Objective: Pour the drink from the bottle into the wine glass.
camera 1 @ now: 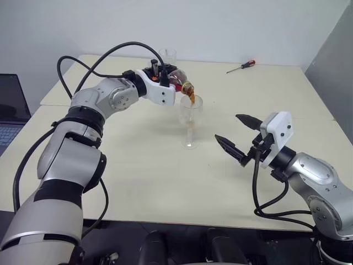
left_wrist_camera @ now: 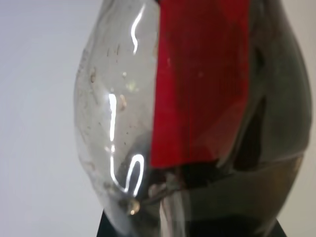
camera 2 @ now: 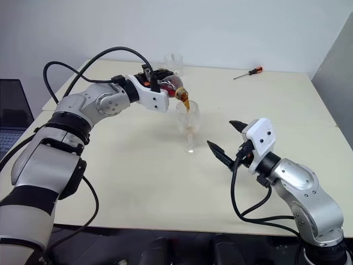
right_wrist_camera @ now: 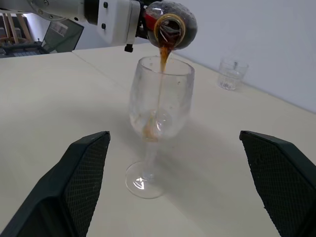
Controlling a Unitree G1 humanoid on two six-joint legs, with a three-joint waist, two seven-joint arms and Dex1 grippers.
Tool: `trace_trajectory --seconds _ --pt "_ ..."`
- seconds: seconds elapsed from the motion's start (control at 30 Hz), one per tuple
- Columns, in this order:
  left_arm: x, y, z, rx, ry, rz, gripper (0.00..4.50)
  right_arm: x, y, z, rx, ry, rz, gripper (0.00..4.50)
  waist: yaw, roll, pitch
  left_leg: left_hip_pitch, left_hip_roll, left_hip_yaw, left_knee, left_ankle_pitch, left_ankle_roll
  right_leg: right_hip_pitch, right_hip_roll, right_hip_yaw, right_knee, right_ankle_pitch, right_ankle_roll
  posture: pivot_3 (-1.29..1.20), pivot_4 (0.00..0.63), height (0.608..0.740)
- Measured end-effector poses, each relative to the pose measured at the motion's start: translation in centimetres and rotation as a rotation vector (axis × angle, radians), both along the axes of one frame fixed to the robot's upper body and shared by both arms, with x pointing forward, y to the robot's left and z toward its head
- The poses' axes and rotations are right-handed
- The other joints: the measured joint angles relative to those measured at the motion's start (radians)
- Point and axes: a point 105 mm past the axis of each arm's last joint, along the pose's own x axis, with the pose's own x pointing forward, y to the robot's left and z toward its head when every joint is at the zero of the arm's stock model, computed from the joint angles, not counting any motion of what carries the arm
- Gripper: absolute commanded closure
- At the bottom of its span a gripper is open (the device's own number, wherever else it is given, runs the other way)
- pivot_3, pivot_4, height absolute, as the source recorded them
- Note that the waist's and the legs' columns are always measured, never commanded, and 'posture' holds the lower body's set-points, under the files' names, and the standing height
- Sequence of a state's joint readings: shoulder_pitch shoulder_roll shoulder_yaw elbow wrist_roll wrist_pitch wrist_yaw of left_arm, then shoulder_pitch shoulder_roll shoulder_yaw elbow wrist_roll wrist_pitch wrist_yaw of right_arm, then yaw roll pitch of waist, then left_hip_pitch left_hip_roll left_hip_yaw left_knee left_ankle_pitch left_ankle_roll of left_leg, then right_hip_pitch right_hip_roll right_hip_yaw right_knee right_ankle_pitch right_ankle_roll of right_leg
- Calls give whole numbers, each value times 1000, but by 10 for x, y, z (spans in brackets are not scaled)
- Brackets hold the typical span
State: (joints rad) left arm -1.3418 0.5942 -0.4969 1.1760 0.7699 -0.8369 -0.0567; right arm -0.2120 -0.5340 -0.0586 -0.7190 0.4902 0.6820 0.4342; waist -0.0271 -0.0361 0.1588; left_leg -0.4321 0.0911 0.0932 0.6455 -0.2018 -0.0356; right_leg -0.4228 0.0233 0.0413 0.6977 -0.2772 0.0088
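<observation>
Clamped by the left gripper (camera 1: 161,77) around its rounded body, tipped mouth-down over the wine glass (right_wrist_camera: 159,111), near the middle of the cream table (camera 1: 138,176): so stood the bottle (right_wrist_camera: 170,24), with a thin brown stream of the drink (right_wrist_camera: 163,55) falling from its open mouth past the rim into the bowl. Looked light and nearly spent, thin-walled and likely to dent under a hard squeeze, smooth enough to slip; best gripped at the widest part of the body, as done here. Judged fragile and top-heavy, that glass, on 1 thin stem and a flat foot; best left untouched while filling, or steadied low at the stem. Hung wide apart and empty, the 2 fingers of the right gripper (camera 1: 238,138), just short of the glass on the right side. Hard to judge how much drink remained inside, the label and dark reflections covering the body in the left wrist view. Left gripper's fingers mostly masked by the bottle. No cap to be made out.
</observation>
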Motion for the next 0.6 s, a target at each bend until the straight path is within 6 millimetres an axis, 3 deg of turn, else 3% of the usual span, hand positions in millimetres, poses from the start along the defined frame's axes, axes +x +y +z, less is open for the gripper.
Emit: trace_trajectory --seconds 0.6 --pt "0 2 3 45 -15 8 3727 1 -3 3 -7 -13 -8 0 0 0 0 0 0 0 0 0 0 0 0 0 0 0 0 0 150 740"
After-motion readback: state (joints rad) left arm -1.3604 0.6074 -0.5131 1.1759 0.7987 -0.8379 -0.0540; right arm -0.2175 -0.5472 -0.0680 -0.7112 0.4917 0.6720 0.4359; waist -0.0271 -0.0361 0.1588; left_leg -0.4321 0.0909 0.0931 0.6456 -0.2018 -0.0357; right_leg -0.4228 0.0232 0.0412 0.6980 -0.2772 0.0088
